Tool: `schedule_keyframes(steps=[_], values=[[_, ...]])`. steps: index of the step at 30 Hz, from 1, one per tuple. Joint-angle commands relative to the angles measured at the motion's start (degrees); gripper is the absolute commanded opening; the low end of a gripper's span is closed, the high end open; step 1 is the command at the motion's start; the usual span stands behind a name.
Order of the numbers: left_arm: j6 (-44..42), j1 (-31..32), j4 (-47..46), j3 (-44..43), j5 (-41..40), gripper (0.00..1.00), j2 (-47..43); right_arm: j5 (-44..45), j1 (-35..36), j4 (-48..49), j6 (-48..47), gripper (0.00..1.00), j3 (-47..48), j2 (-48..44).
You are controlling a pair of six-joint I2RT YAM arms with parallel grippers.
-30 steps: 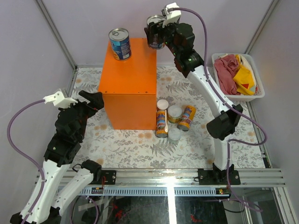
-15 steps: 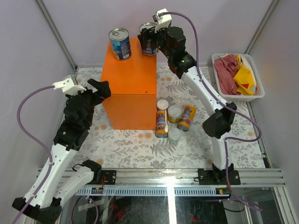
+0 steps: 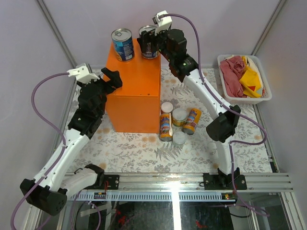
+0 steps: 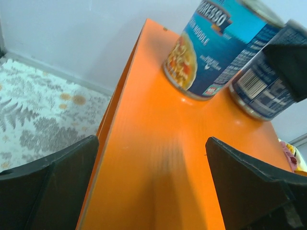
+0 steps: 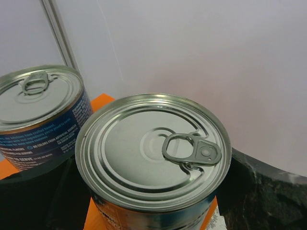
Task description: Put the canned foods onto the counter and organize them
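Note:
The counter [image 3: 134, 81] is a bright orange box; its top fills the left wrist view [image 4: 158, 143]. One blue-labelled can [image 3: 123, 44] [image 4: 211, 43] [image 5: 38, 105] stands at its back left. Close beside it is a second blue can [image 3: 147, 42] [image 4: 264, 91] [image 5: 153, 148] at the back right of the top, with my right gripper [image 3: 150, 46] [image 5: 153, 203] shut on its sides. I cannot tell whether this can touches the top. My left gripper [image 3: 112, 79] [image 4: 153, 191] is open over the box's left edge, holding nothing. Several more cans [image 3: 178, 122] cluster on the mat beside the box.
A white basket [image 3: 265, 98] with red and yellow cloths sits at the right. The mat cans include two yellow-orange ones [image 3: 166, 127] [image 3: 191, 120] and paler-lidded ones [image 3: 179, 115]. Purple walls close in behind the box.
My right gripper has carried the blue can leftward over the box's back edge, next to the first can. My left arm has risen and reached forward to the box's left edge.

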State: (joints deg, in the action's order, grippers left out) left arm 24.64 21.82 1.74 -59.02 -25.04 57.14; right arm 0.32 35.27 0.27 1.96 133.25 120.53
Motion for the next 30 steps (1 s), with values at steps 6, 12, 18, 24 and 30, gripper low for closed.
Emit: schedule_keyframes(steps=[6, 12, 18, 24, 30], values=[[-7.68, 0.15, -10.31, -5.46, 5.08, 0.94, 6.81, 0.21, 0.51, 9.91, 1.9, 0.03, 4.51, -1.66], [-12.55, 0.19, -12.79, -6.52, 11.81, 0.94, 8.66, 0.3, 0.59, 9.07, 1.18, 0.07, 4.41, -1.64], [-14.05, 0.15, -13.07, -9.42, 16.5, 0.94, 12.1, -0.44, 0.76, 8.37, 1.3, 0.26, 4.53, -1.56], [-13.92, 0.1, -13.5, -11.37, 18.05, 0.94, 14.72, -0.96, 1.03, 7.99, 1.93, 0.62, 2.57, -2.31], [-13.5, 0.13, -13.01, -12.0, 16.2, 0.94, 15.66, -0.4, 1.12, 9.8, 2.52, 0.82, -1.26, -4.82]])
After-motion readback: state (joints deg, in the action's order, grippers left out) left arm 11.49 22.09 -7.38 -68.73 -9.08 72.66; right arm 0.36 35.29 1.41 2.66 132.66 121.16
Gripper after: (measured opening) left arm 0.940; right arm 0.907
